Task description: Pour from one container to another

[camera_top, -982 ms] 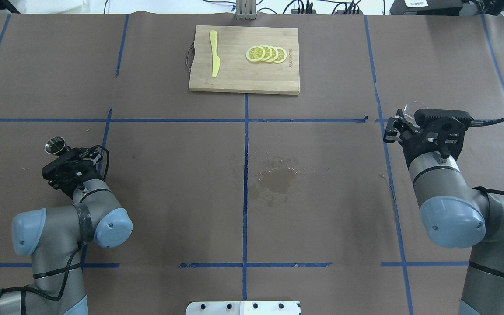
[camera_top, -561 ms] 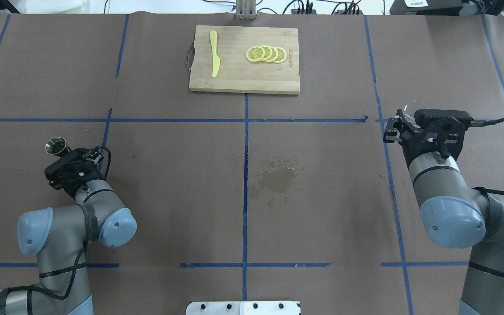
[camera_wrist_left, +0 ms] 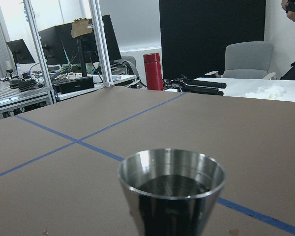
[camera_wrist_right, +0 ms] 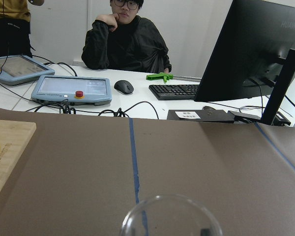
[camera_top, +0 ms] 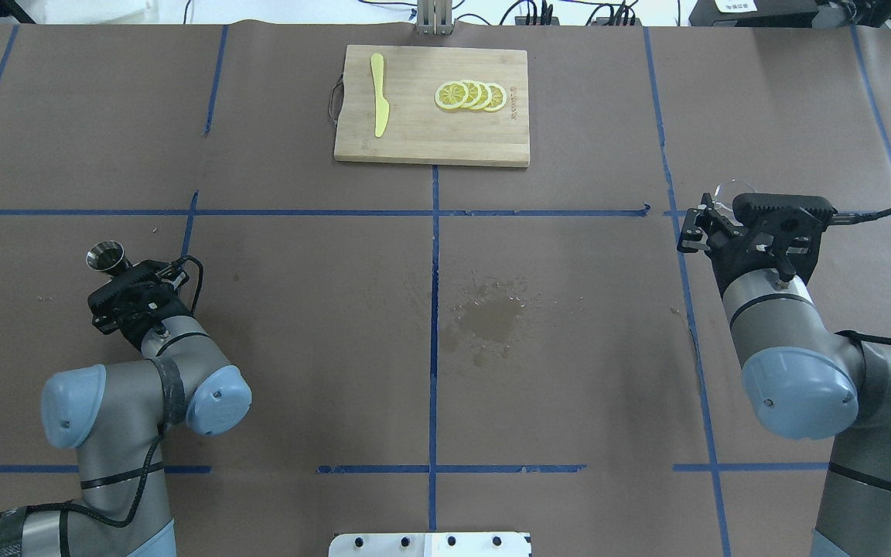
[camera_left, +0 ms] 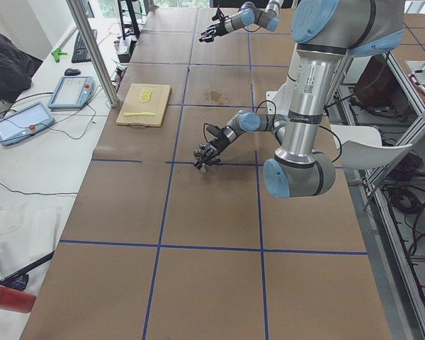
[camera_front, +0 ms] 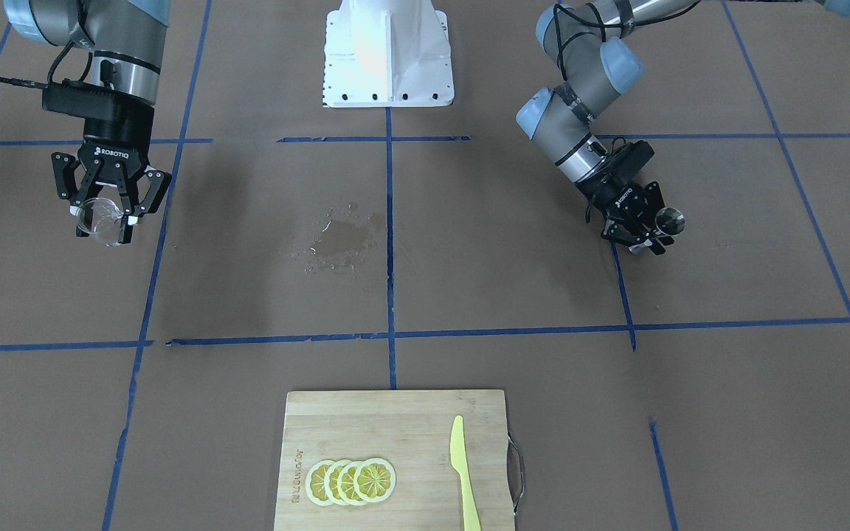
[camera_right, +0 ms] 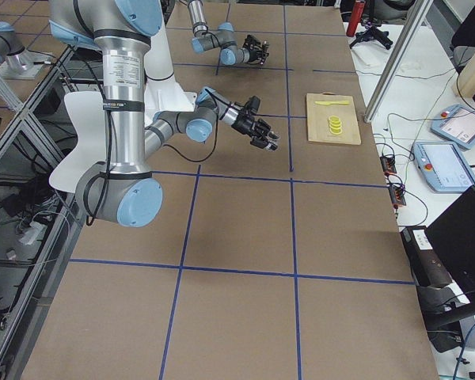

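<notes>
The steel jigger (camera_top: 105, 257) stands upright at the table's left side, and my left gripper (camera_top: 110, 268) is shut on it. The front-facing view shows the jigger (camera_front: 669, 220) at the fingertips of that gripper (camera_front: 654, 228). Its open cup (camera_wrist_left: 171, 189) fills the bottom of the left wrist view, dark inside. On the table's right side my right gripper (camera_front: 105, 219) is shut on the clear glass tumbler (camera_front: 97, 223), held upright. The tumbler's rim (camera_top: 730, 188) peeks out past the wrist camera, and the rim (camera_wrist_right: 169, 216) also shows in the right wrist view.
A wooden cutting board (camera_top: 430, 139) with lemon slices (camera_top: 470, 95) and a yellow knife (camera_top: 378, 93) lies at the far middle. A wet stain (camera_top: 488, 317) marks the paper at the centre. The white base plate (camera_front: 387, 51) sits at the robot's side.
The left arm has shifted a little right, carrying the jigger slightly to the right. The right arm and the glass have not moved.
</notes>
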